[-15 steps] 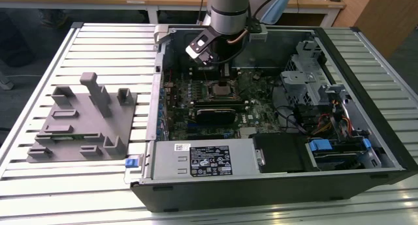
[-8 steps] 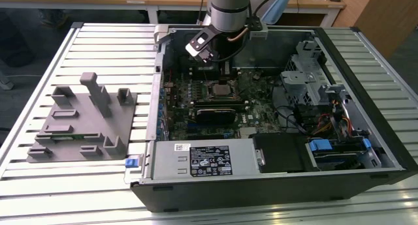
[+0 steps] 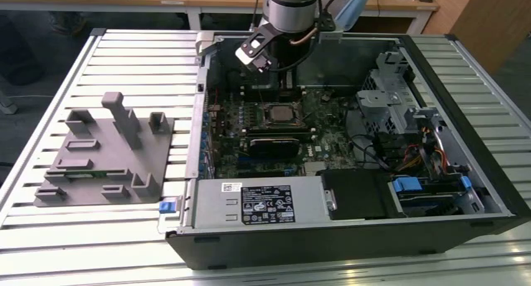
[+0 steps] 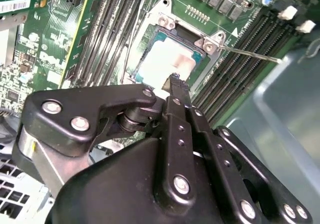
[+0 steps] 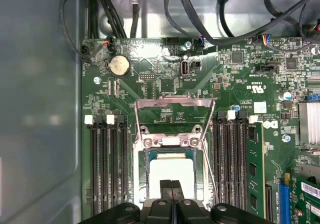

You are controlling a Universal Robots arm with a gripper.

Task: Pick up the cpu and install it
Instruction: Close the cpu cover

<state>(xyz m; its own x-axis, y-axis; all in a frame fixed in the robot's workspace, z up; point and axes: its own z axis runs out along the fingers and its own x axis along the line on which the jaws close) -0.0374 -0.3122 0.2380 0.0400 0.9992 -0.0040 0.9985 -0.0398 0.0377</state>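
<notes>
cpu [image 5: 171,166] seated flat in the open socket [image 5: 141,181] on the motherboard [image 5: 150,79], inside the computer case [image 3: 332,242] | square, pale silvery top, darker rim, level | directly under the jaws' tips, contact not discernible | jaws together, gripping nothing | retention frame [image 5: 175,101] swung open

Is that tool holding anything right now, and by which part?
Nothing, it seems. The tool is shut with nothing between its fingers, poised over the chip, which lies in its socket.
</notes>
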